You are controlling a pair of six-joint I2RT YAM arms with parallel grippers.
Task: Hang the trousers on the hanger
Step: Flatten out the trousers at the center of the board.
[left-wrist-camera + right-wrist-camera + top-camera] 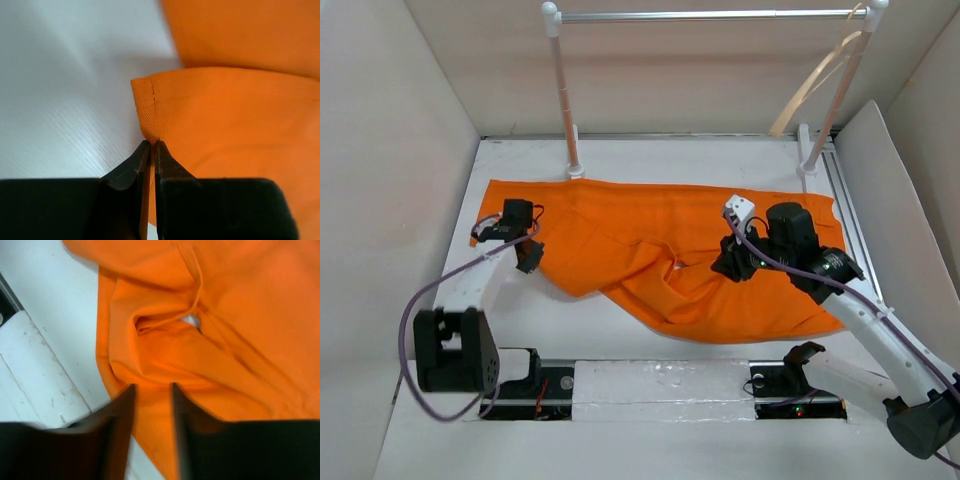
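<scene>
The orange trousers (670, 250) lie spread and rumpled across the white table. My left gripper (528, 255) is at their left edge, shut on a hemmed corner of the trousers (150, 107); cloth runs between its fingers (140, 160). My right gripper (730, 262) hovers over the trousers' middle right, open, with orange folds (165, 340) between and beyond its fingers (125, 405); nothing is pinched. The pale beige hanger (815, 85) hangs from the silver bar at the far right.
A rack with white posts (563, 95) and a silver bar (710, 15) stands at the table's back. White walls (390, 150) enclose the table on the left, back and right. A metal rail (850, 215) runs along the right side.
</scene>
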